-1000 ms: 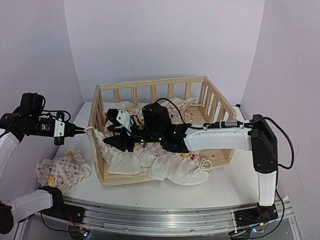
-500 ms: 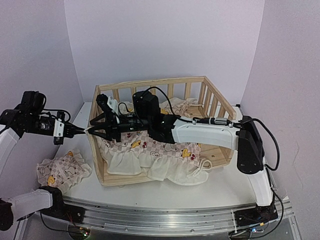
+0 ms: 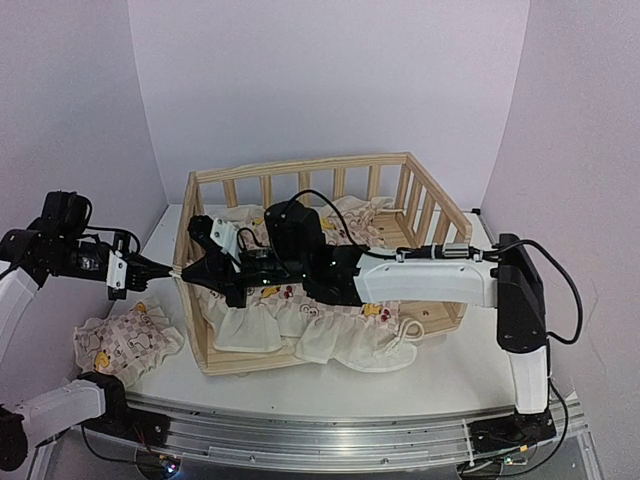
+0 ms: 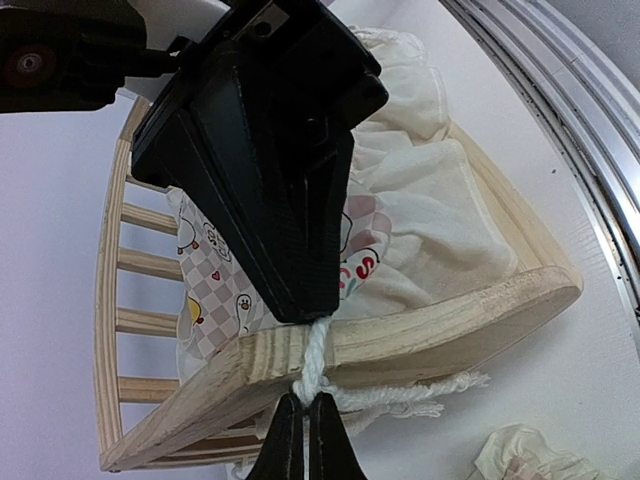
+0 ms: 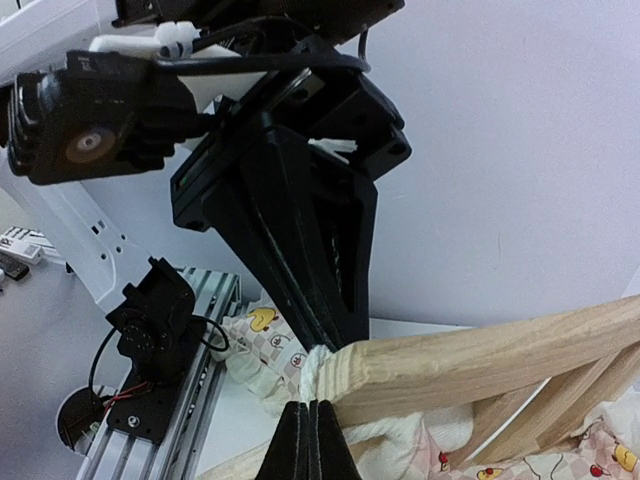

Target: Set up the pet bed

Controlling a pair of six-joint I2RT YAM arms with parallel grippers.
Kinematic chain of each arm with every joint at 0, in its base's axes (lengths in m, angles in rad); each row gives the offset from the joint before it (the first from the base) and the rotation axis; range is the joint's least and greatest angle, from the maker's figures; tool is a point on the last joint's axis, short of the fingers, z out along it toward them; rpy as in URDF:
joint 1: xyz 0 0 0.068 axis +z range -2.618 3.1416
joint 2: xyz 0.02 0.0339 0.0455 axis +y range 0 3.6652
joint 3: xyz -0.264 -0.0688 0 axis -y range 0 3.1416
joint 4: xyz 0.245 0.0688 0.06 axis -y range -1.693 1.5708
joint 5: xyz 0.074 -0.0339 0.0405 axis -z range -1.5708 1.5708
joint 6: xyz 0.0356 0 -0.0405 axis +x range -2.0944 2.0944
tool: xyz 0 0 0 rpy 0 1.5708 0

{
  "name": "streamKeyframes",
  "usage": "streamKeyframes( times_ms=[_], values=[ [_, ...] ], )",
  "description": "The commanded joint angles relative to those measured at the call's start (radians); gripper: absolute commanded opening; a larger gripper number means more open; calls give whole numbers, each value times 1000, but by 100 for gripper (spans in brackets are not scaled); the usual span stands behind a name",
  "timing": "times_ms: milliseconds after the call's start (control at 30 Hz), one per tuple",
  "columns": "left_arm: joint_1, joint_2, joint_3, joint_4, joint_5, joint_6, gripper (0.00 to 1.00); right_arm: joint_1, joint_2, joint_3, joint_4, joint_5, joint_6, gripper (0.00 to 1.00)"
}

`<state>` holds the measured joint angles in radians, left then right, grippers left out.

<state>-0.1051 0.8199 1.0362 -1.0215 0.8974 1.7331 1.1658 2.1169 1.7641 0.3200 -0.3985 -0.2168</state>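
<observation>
a: where's the bed sitting?

b: the light pine slatted crib frame stands mid-way across the white table, ahead of both arms. the cream ruffled cushion in pink-white checks with yellow ducks and cherries lies rumpled inside it. its ruffle spills over the frame's near side onto the table.

a: and the left gripper?

b: the left gripper is outside the frame, at the left end rail. its fingers are pressed together on a white twisted tie string that runs across that rail. a frayed end of the string trails off beside it.

a: the right one?

b: the right gripper comes from the other side, its arm stretched low over the cushion. its fingers are together too, pinched on the same string at the rail's upper edge. the two grippers stand tip to tip with just the rail's edge and the string between them.

a: anything else on the table?

b: a second ruffled checked cloth with ducks lies crumpled near the table's near left corner, apart from the frame and below the left arm. a loop of white cord lies on the frame's near edge, beside the spilled ruffle.
</observation>
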Motion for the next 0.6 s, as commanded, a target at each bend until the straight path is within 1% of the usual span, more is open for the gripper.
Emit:
streamKeyframes(
  times_ms=[0,133,267,400,500,533,567],
  values=[
    [5,-28,-23,-30,-1,68,0,40,-42,-50,-123,19,-50,0],
    [5,-39,-82,-30,-34,90,0,41,-22,-44,-134,56,-49,0],
    [5,-44,-153,9,-66,86,0,40,-9,-37,-131,76,-39,0],
    [5,-34,-190,57,-76,51,0,40,-35,-56,-113,103,-22,6],
    [5,-34,-183,51,-76,36,0,40,-91,-88,-101,127,-9,9],
    [5,-38,-178,50,-75,25,1,40,-119,-98,-102,139,-1,10],
    [5,-47,-174,48,-75,15,7,39,-147,-113,-102,153,8,12]
  ],
)
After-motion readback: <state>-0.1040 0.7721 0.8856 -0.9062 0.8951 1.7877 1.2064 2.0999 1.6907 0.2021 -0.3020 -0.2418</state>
